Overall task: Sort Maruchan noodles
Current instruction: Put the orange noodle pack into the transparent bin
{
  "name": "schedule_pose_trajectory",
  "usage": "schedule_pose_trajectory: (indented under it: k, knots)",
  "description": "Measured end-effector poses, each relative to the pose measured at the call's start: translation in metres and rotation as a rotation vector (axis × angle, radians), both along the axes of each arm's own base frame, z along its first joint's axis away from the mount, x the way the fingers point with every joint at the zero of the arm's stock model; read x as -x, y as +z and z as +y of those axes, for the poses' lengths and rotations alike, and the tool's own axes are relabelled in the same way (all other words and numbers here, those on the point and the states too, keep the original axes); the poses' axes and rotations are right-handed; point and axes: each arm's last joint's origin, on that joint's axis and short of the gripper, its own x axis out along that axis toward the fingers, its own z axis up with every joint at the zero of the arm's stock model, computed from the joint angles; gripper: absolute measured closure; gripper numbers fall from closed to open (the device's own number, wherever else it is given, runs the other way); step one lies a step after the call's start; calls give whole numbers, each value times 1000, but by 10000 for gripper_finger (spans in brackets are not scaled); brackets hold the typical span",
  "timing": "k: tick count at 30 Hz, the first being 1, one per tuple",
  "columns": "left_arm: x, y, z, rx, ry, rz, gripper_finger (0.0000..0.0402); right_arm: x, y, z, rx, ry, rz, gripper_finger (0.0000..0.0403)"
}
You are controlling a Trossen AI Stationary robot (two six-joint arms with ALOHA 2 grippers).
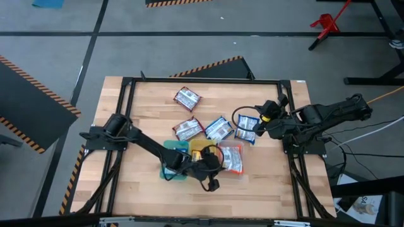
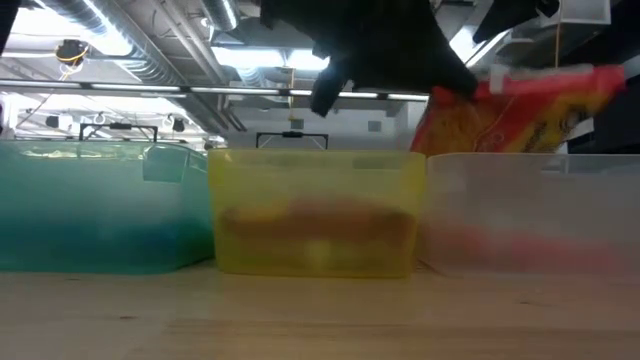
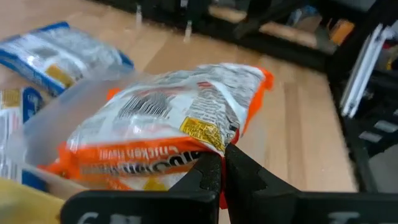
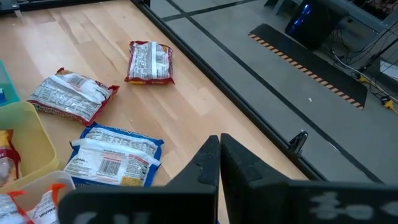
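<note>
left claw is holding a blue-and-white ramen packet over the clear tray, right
Not quite: the left claw is shut on an orange-and-white plastic ramen packet, not a blue-and-white one. The left wrist view shows it; it is over the clear plastic tray, as you said.

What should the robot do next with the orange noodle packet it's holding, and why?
Probably lower it a little and let go. The left gripper is shut on the orange packet, held over the clear tray, where orange-and-white packets seem to lie already.
</note>
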Motion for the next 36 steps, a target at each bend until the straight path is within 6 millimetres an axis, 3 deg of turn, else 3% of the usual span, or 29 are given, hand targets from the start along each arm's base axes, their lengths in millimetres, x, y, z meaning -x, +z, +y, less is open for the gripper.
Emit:
schedule_pose_trajectory:
  k: [15,28,36]
  knots:
    - [-5,-4,5,23,-35,2,396,0,-1,1,-43,31,20,403]
    - [-9,-5,16,86,-103,32,281,0,-3,3,-115,58,25,403]
    - [1,5,41,53,-28,171,268,-6,-6,8,-221,119,51,403]
